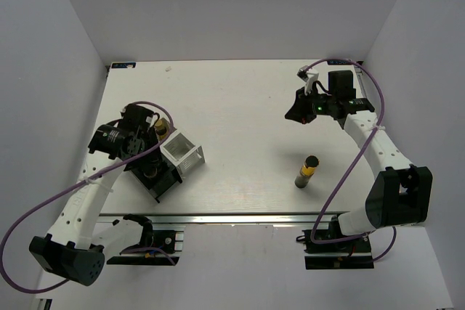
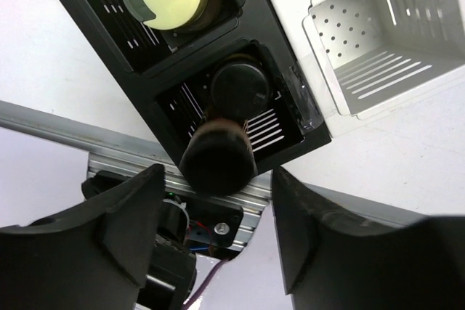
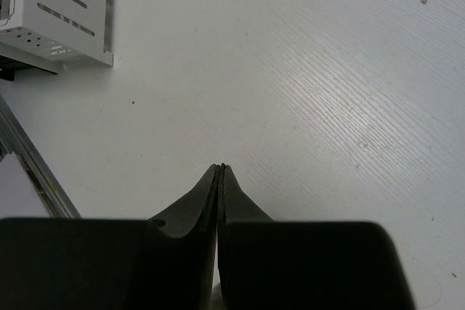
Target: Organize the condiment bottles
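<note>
Left wrist view: the released left tool [image 2: 216,179] straddles a dark black-capped bottle [image 2: 218,152] leaning in a compartment of the black rack [image 2: 156,81] beside its twin [image 2: 240,86], so lifting off crooked could clip and topple it; the right tool [image 3: 220,172] is clenched empty.

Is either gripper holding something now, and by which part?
Nothing is held. The left gripper is open, clear of the dark bottle in the rack; the right gripper is shut empty.
</note>
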`<state>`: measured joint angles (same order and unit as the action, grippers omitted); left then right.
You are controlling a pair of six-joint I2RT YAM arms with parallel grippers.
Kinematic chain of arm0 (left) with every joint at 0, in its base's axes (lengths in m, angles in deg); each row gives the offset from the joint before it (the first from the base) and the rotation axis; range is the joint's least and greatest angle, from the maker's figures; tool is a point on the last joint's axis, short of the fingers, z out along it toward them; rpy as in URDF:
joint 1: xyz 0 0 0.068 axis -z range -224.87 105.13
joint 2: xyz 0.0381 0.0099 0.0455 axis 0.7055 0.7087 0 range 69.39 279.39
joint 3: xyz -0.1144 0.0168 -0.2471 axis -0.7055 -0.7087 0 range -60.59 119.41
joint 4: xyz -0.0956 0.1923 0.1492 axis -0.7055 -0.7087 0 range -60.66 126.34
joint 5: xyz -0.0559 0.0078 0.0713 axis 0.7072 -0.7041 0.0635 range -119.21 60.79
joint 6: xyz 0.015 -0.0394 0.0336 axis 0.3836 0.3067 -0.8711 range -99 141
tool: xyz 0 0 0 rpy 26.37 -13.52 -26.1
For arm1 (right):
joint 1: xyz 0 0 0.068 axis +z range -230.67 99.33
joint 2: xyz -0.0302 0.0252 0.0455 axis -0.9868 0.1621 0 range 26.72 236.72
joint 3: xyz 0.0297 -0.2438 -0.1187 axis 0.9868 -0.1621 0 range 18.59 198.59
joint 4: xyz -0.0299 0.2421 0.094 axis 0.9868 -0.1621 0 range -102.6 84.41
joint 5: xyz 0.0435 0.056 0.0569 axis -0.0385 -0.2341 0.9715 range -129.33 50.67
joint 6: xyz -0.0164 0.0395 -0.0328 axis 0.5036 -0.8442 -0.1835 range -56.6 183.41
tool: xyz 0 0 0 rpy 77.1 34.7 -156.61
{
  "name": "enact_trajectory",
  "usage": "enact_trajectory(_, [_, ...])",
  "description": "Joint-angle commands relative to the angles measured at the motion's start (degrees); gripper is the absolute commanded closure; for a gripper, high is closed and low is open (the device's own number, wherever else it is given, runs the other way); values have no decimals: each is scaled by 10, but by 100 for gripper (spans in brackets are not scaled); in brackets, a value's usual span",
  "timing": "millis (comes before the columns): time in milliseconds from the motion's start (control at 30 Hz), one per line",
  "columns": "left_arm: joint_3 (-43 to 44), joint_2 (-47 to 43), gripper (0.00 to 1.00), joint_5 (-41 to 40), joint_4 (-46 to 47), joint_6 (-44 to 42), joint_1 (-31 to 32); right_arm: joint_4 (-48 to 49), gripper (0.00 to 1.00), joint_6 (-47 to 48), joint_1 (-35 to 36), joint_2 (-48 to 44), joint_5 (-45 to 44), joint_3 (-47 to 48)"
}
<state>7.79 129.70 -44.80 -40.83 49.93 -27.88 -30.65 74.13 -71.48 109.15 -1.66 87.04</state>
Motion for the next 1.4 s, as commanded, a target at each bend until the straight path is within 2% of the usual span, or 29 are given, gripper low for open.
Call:
enact_trajectory(0, [-1, -11, 26, 1, -37, 3, -1, 17, 96, -3, 2, -15, 6, 8])
enact_trajectory(133, [2, -8, 21, 1, -38, 4, -2, 12, 89, 3, 2, -17, 9, 10])
enact_trajectory(167, [4, -7, 21, 1, -38, 4, -1, 10, 80, 8, 2, -17, 16, 12])
enact_trajectory(233, [10, -7, 21, 1, -38, 4, -1, -6, 68, 31, 2, -16, 30, 16])
enact_trajectory(267, [21, -8, 22, 4, -37, 5, -1, -15, 52, 45, 2, -16, 53, 23])
enact_trajectory(333, [39, -12, 29, 9, -30, 5, -1, -36, 40, 90, 2, -17, 74, 32])
enact_trajectory(367, [62, -19, 36, 21, -24, 3, -1, -59, 31, 105, 2, -18, 88, 40])
enact_trajectory(400, [75, -23, 48, 30, -5, 1, -1, -71, 28, 122, 2, -19, 95, 44])
enact_trajectory(433, [88, -28, 81, 39, 7, -4, -2, -82, 27, 138, 2, -21, 100, 48])
enact_trajectory(467, [97, -35, 89, 49, 23, -6, -2, -109, 24, 163, 2, -24, 95, 52])
enact_trajectory(533, [110, -59, 92, 99, 82, -13, -1, -147, 24, 188, 4, -23, 79, 74])
enact_trajectory(633, [88, -80, 60, 172, 162, -7, -1, -240, 21, 230, 19, -25, 7, 96])
enact_trajectory(667, [80, -83, 37, 186, 179, -4, -1, -252, 20, 238, 22, -31, -34, 93])
enact_trajectory(700, [66, -85, 31, 195, 207, 2, -1, -276, 20, 243, 27, -39, -49, 80])
enact_trajectory(767, [55, -87, 26, 216, 229, 5, -2, -293, 20, 247, 37, -65, -85, 65])
enact_trajectory(933, [46, -80, 22, 226, 259, -4, -2, -332, 12, 251, 45, -129, -110, 15])
enact_trajectory(1367, [17, -84, 21, 244, 286, -16, -2, -360, 11, 286, 47, -177, -149, -59])
